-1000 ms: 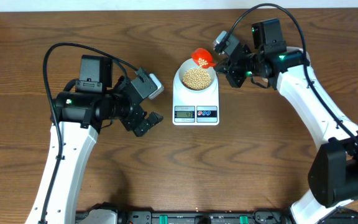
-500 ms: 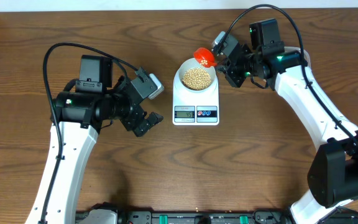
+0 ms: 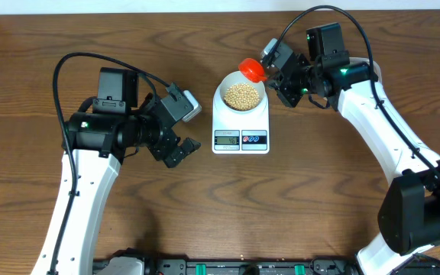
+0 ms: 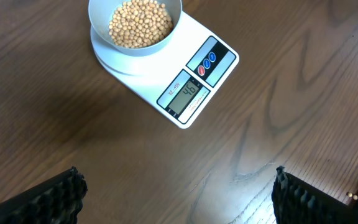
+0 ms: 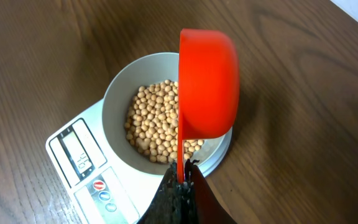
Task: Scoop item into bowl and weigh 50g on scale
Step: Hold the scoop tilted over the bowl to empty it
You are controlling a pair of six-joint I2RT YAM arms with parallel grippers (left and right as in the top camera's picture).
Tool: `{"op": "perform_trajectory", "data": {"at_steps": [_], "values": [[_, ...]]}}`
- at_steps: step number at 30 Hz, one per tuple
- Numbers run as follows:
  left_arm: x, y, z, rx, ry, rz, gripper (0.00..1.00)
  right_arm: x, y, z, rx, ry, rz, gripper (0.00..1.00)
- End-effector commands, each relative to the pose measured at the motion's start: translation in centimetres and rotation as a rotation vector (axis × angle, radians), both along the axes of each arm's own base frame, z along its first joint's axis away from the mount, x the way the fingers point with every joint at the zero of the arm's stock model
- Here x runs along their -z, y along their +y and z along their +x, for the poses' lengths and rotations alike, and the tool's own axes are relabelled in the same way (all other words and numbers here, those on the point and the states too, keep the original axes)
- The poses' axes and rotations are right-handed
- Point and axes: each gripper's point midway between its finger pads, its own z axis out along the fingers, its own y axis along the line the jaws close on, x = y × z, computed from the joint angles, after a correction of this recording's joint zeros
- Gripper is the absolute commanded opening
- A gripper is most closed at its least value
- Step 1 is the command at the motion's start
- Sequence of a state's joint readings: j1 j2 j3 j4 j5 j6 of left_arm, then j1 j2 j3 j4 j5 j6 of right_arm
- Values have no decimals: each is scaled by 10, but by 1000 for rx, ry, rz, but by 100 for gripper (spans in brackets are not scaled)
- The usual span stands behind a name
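A small pale bowl [image 3: 222, 95] stands on the white scale [image 3: 220, 124], heaped with tan beans [image 3: 241, 94]. My right gripper [image 3: 270, 75] is shut on the thin handle of a red scoop [image 3: 251, 69], which is tipped on its side above the bowl's far right rim. The right wrist view shows the scoop's back [image 5: 207, 87] over the beans [image 5: 157, 124], the gripper [image 5: 182, 177] below; the scoop's inside is hidden. My left gripper [image 3: 185, 127] hangs open left of the scale over bare wood. In the left wrist view the display [image 4: 186, 97] seems to read 46.
The brown wooden table [image 3: 319, 198] runs under both arms. Its far edge meets a white wall [image 3: 205, 6] at the top of the overhead view. A black cable [image 3: 75, 61] loops over the left arm. The right arm [image 3: 388, 145] slants across the table's right side.
The red scoop has barely moved at the bowl's far rim. The left arm has not moved.
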State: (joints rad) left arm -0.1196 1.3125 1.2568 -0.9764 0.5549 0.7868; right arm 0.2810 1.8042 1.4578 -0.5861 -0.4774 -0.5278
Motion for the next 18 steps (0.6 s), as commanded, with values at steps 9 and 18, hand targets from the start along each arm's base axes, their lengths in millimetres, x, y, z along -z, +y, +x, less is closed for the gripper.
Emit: {"op": "perform_trajectory", "data": {"at_steps": [9, 18], "values": [[-8, 0, 0, 11, -26, -6, 98, -10, 5, -1, -20, -41, 7, 2], [-8, 0, 0, 11, -26, -6, 98, -13, 3, 3, -53, -122, -64, 1]]}}
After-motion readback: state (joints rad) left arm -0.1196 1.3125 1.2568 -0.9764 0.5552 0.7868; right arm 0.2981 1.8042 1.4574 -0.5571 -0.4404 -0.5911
